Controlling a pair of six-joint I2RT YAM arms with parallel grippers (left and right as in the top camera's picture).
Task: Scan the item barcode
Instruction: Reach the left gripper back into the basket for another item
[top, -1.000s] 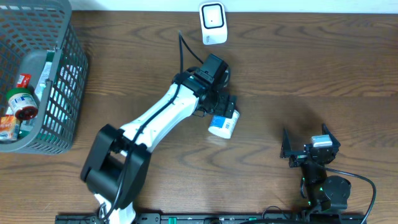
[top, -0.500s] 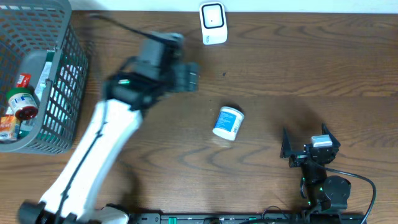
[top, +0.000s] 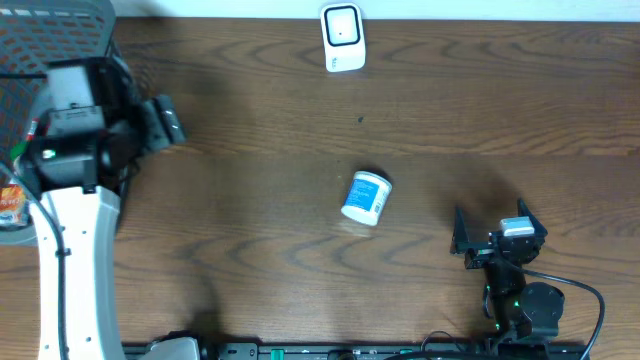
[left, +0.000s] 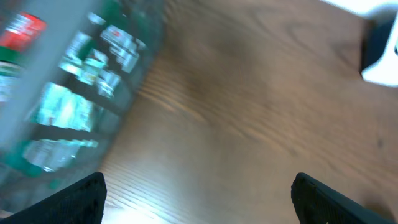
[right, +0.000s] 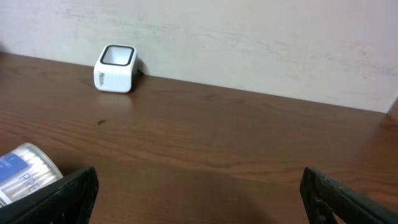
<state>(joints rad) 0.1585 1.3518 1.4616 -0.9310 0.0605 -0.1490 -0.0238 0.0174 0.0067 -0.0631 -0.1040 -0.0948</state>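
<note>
The wooden table (top: 450, 110) fills the frame. The left arm (top: 75, 260) stands at far left, over the plastic basket (top: 70, 25) in the upper left corner. The left gripper (top: 165, 118) is spread wide and holds nothing. In its wrist view the basket's items (left: 68, 112) are blurred.

My judgement is that the step is fetching an item from the basket. The jaws should drop clear of the plastic wall, close on one item's body and leave its barcode uncovered. It then needs lifting above the rim before it travels.

The right gripper (top: 492, 238) sits at lower right, wide and empty. A cotton-swab tub (top: 366, 198) lies on its side at centre frame. The carry to the white scanner (top: 342, 38) at top centre should pass clear of it.
</note>
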